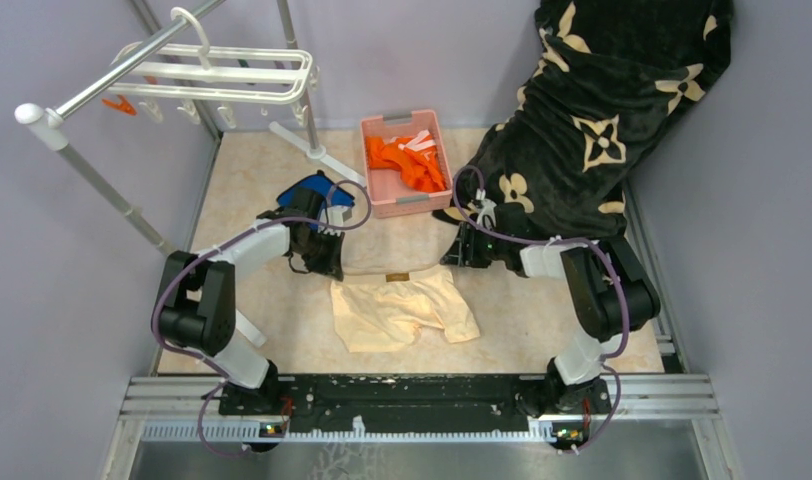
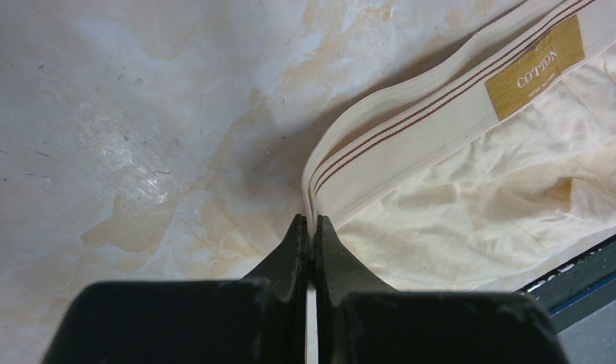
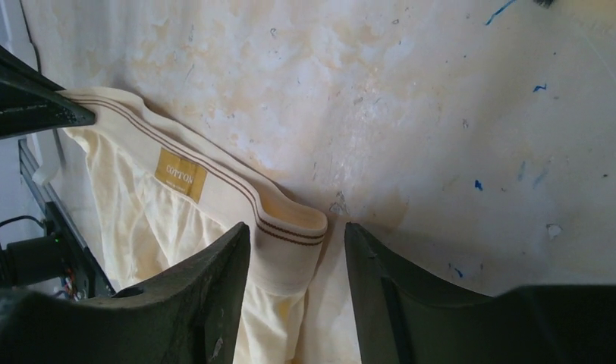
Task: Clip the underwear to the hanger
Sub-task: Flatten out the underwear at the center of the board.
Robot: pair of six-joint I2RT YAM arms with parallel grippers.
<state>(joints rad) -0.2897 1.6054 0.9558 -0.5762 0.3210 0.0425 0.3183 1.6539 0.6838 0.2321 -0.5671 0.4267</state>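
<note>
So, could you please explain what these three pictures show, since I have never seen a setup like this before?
Two robot arms are bolted at the near edge of a table. The wide picture looks down from above; the other two come from a camera on each wrist. On the table lie pale underwear, a pink basket of orange clothes and a blue cloth; a white hanger hangs at the back left. The left pincer is shut on one waistband end; the right pincer stands open around the other.

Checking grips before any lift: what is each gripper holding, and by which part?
The left gripper is shut on the underwear, pinching one end of its waistband. The right gripper holds nothing: its open jaws straddle the waistband's other end.
</note>
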